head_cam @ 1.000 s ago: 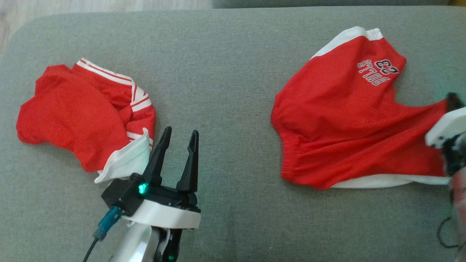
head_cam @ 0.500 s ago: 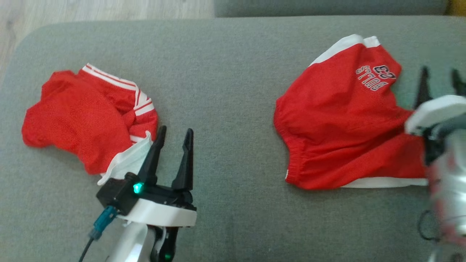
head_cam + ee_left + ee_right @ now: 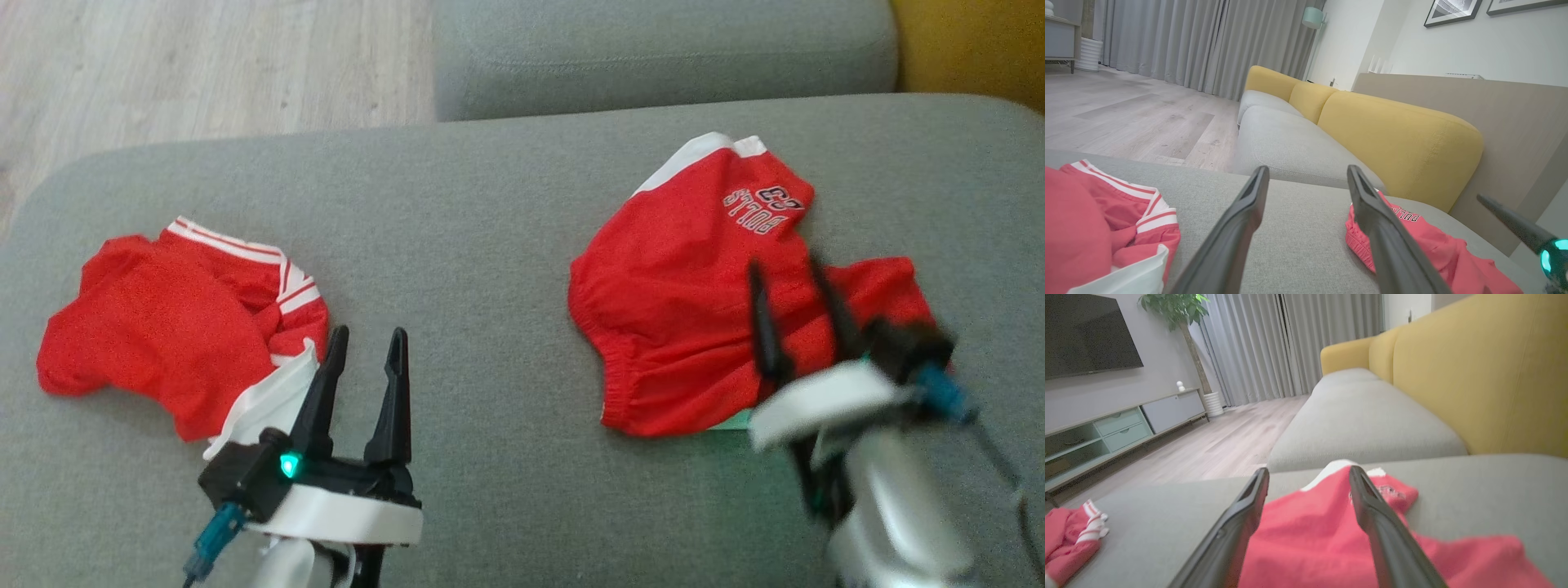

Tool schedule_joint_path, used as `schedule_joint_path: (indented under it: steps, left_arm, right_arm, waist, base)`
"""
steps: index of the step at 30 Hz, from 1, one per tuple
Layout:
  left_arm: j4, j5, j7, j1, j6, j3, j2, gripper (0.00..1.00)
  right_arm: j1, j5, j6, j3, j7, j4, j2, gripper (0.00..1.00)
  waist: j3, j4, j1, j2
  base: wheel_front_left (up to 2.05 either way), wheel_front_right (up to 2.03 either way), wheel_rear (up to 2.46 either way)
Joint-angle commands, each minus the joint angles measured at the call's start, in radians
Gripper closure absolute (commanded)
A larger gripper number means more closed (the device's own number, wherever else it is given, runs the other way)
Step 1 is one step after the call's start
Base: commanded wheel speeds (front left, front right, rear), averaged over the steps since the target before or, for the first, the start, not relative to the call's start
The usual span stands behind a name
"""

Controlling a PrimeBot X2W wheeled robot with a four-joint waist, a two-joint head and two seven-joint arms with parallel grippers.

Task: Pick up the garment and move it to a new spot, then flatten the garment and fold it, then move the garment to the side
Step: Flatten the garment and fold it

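Far left on the grey fabric sofa seat: crumpled red mesh top with white striped trim, bunched up, white flap sticking out at its lower right edge. Just beside that flap is the left gripper, two long dark fingers spread apart, nothing between them, pointing up the head view; can't tell if the near finger touches the flap. Bare grey seat in the middle. On the right half of the seat lie the red shorts with white side trim and "BULLS 23" print, the task garment, loosely spread and wrinkled. Their gathered elastic edge faces left, the printed leg points toward the back edge, and the other leg trails off to the right. Over the shorts' right part is the right gripper, blurred in the head view. The right wrist view shows its fingers parted wide, with red cloth visible between and below them but not pinched, so it holds nothing; contact with the cloth can't be told. Behind the seat: pale wood floor upper left, second grey cushion top centre, yellow upholstered backrest top right corner.
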Motion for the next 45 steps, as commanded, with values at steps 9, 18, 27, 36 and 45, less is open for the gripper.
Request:
schedule_joint_path:
  steps: [9, 18, 27, 36, 45]
  left_arm:
    - [-0.033, 0.006, -0.005, -0.004, 0.002, 0.025, 0.0, 0.0]
    - [-0.034, -0.003, -0.005, -0.027, 0.002, 0.003, 0.0, 0.0]
    - [-0.02, -0.011, -0.005, -0.046, 0.002, -0.02, 0.0, 0.0]
    - [-0.019, -0.013, -0.005, -0.044, 0.002, -0.016, 0.0, 0.0]
    - [-0.025, -0.017, -0.005, -0.054, 0.002, -0.016, 0.0, 0.0]
  right_arm:
    - [0.147, -0.001, -0.001, 0.149, -0.011, -0.049, 0.005, 0.0]
    - [0.078, -0.024, -0.001, 0.24, 0.075, 0.025, 0.005, 0.0]
    - [0.002, 0.008, -0.001, 0.276, 0.136, 0.133, 0.005, 0.0]
    - [-0.019, 0.082, -0.001, 0.289, 0.139, 0.193, 0.005, 1.0]
    - [-0.081, 0.069, -0.001, 0.189, 0.079, 0.261, 0.005, 1.0]
  waist:
    - [-0.013, 0.0, 0.0002, 0.0]
    - [0.031, 0.044, 0.0002, 0.0]
    - [0.058, 0.096, 0.0002, 0.0]
    - [0.06, 0.102, 0.0002, 0.0]
    - [0.071, 0.077, 0.0002, 0.0]
  base:
    - [0.0, 0.0, 0.0]
    - [0.0, 0.0, 0.0]
    - [0.0, 0.0, 0.0]
    - [0.0, 0.0, 0.0]
    - [0.0, 0.0, 0.0]
